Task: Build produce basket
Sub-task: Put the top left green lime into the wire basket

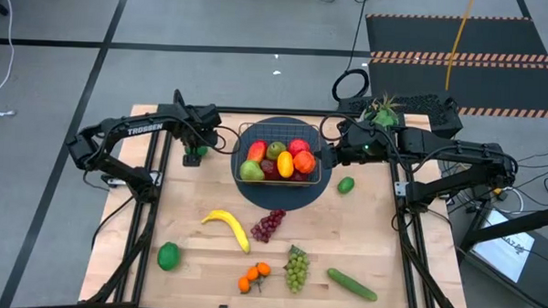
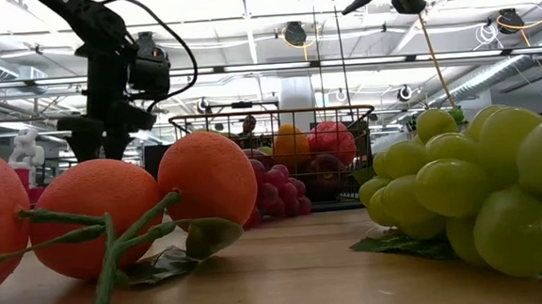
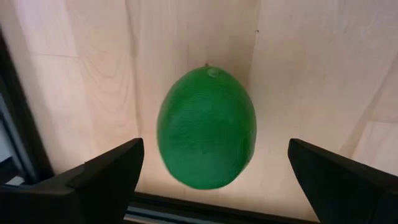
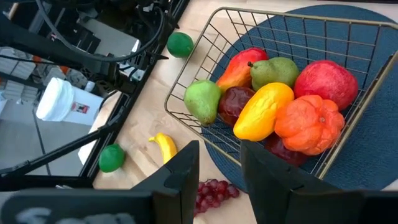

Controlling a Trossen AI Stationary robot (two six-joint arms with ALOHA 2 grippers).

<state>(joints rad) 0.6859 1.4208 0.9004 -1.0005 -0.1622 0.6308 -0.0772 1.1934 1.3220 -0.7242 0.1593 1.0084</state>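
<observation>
The wire-mesh basket (image 1: 279,152) sits on a round dark mat (image 1: 282,195) near the middle of the table's (image 1: 381,240) far edge, holding a green pear (image 4: 203,99), a yellow mango (image 4: 261,112), red apples and an orange-red pepper (image 4: 309,124). Outside it lie a banana (image 1: 228,227), purple grapes (image 1: 268,224), green grapes (image 1: 296,268), oranges (image 1: 253,278), a cucumber (image 1: 352,284) and two limes. The left gripper (image 1: 195,151) hangs just left of the basket, its fingers wide apart over a third lime (image 3: 206,127), not gripping it. The right gripper (image 1: 333,156) hovers at the basket's right rim, fingers narrowly apart and holding nothing.
</observation>
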